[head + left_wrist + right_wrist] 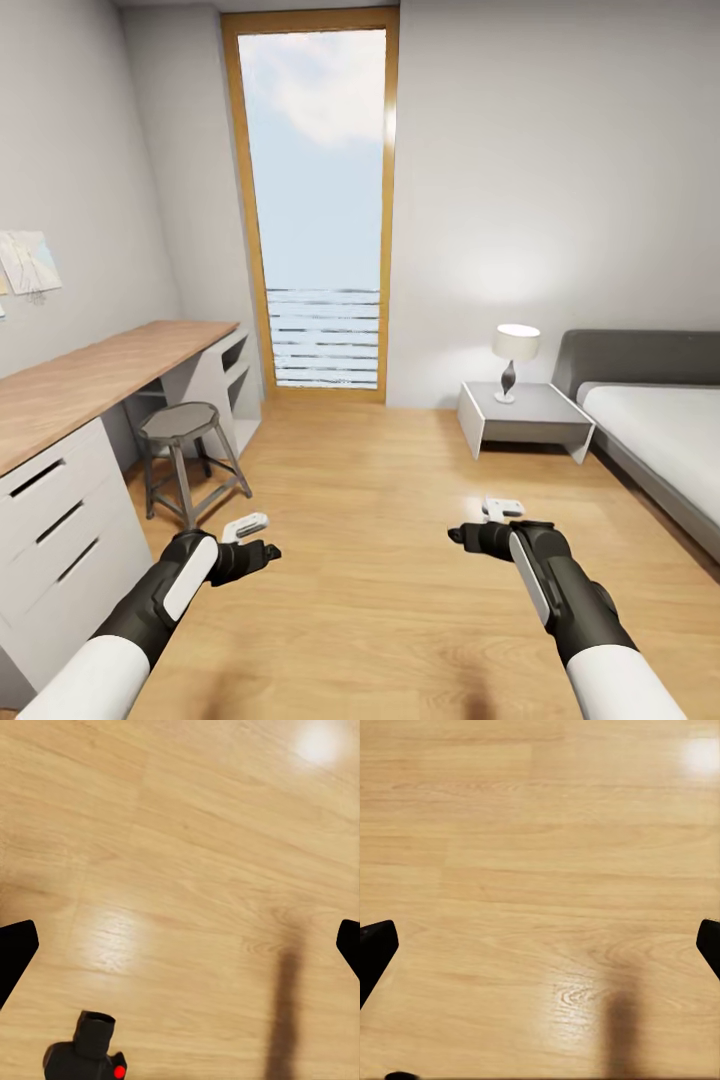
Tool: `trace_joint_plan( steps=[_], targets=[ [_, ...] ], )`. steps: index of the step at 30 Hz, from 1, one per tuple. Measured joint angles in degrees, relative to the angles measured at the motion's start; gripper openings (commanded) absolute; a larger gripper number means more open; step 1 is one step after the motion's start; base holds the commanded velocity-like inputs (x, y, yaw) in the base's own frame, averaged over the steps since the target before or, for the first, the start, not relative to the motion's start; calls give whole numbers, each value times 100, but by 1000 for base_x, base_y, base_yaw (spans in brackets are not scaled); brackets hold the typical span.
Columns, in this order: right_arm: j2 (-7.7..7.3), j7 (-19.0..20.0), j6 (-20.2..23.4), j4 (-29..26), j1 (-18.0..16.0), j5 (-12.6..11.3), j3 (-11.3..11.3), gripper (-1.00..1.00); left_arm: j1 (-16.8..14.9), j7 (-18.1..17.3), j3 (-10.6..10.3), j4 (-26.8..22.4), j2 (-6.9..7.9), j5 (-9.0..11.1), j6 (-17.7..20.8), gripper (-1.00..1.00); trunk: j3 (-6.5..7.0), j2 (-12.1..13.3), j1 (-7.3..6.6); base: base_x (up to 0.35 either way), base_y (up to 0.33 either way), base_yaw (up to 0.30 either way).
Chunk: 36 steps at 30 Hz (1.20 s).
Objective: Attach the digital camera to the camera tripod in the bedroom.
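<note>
Left end effector (180,937) view: digital camera (86,1050)

A bedroom: grey bed (660,420), bedside lamp (515,360), desk (90,380).

No text, label, brand or number can be read; the wall sheets (28,262) are too blurred.

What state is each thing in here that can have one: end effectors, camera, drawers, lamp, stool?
Left end effector: open, empty.
Right end effector: open, empty.
Digital camera: lying on the wood floor, unheld.
Desk drawers: closed.
Lamp: upright on the nightstand.
Stool: upright beside the desk.
</note>
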Motion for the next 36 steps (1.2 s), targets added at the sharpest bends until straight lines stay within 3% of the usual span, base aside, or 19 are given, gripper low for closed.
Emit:
trace_joint_plan(
  steps=[11,36],
  targets=[
    [-46,35,31,66,0,-39,-21,100,0,7,-7,252,1,-13,-246,100,-198,-441,242,0,0,0],
    [-57,56,57,203,0,-40,-16,100,0,8,10,302,0,-16,-278,100,-646,-1444,791,0,0,0]
  ],
)
